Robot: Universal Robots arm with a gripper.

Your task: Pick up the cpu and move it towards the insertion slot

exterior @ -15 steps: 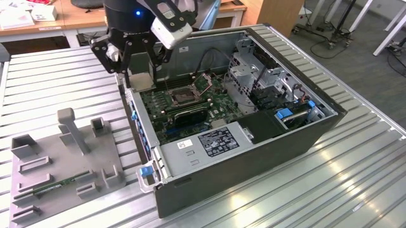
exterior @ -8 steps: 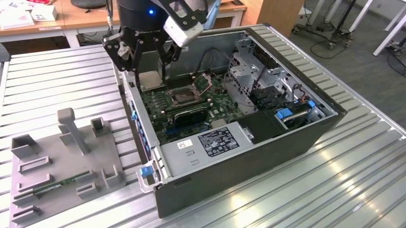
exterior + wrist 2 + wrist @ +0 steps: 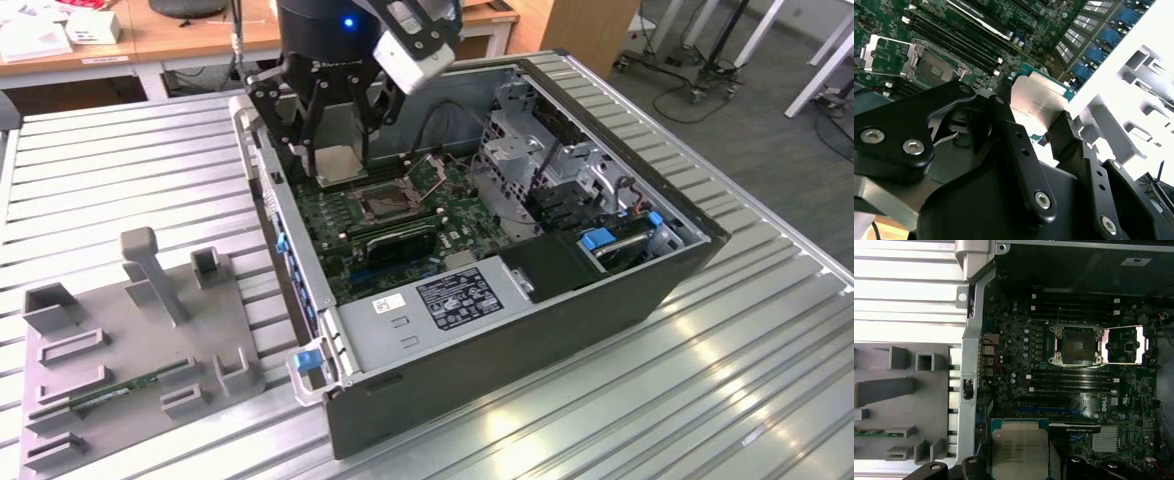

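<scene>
The gripper [image 3: 336,150] clamps the cpu [image 3: 1020,454] by its edges, lid face-on in the first wrist view, above the motherboard [image 3: 1019,370], apart from the open insertion slot [image 3: 1076,345].

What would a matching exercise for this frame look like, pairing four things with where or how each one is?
Things:
1. cpu
2. insertion slot
3. memory stick
4. gripper

States:
A. lying on the grey fixture plate beside the case
B. held between the black fingers, above the motherboard
C. open on the motherboard, dark centre bare
D. closed on the chip's edges

Pairs: 1-B, 2-C, 3-A, 4-D
</scene>
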